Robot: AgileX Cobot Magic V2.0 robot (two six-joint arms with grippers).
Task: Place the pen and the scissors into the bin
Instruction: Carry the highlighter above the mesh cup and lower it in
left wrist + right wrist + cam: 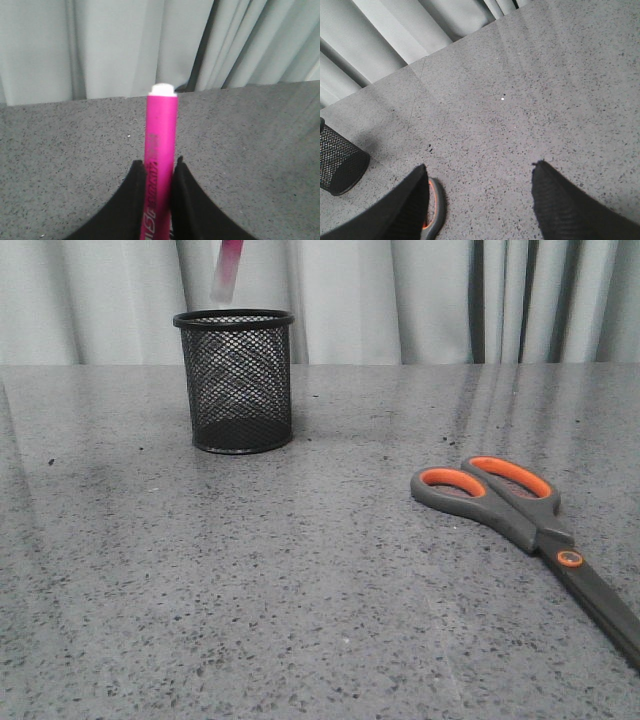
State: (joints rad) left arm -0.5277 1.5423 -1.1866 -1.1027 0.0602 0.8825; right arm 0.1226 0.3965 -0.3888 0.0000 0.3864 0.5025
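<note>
The bin, a black wire-mesh cup, stands upright at the back left of the table; it also shows in the right wrist view. The pink pen hangs above its rim, whitish end down, its upper part cut off by the frame. My left gripper is shut on the pen; it is out of the front view. The scissors lie flat at the right, handles toward the bin. My right gripper is open above the table, one handle loop beside a finger.
The grey speckled table runs back to pale curtains behind its far edge. Nothing else stands on it in these views.
</note>
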